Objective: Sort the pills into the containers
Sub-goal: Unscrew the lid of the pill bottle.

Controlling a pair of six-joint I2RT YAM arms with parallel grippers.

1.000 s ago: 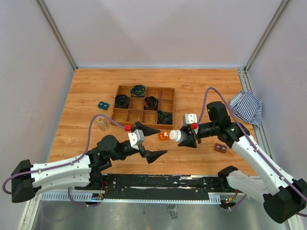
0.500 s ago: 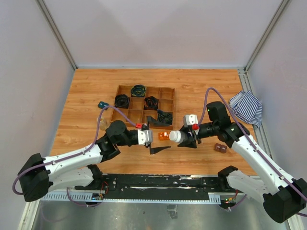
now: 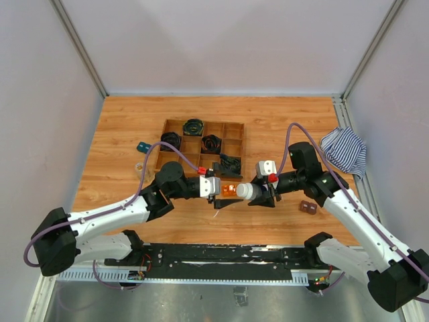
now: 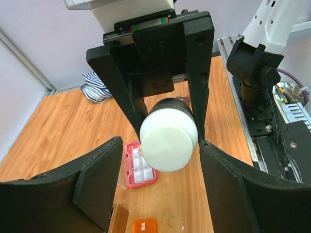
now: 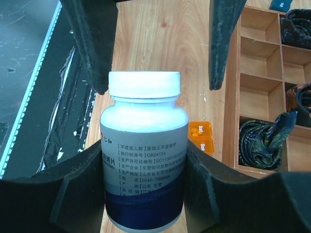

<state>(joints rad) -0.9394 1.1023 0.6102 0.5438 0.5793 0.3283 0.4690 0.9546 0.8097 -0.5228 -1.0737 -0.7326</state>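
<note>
Two sets of fingers meet above the desk, near the wooden tray. I see the right fingers clamped on the bottle, held sideways. The left fingers stand partly apart, straddling its white cap, with a gap on one side.

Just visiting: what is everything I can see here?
bottle: one, white with blue base, gripped above table
orange pill box: one, orange, table, by bottle cap
pink box: one, pink, table, right side
wooden tray: one, brown, table middle
coils: four, black, in tray
clear vial: one, clear, left of tray
teal piece: one, teal, left of tray
striped cloth: one, blue-white, right table edge
left claw: one, black, open around bottle cap
right claw: one, black, shut on bottle
</note>
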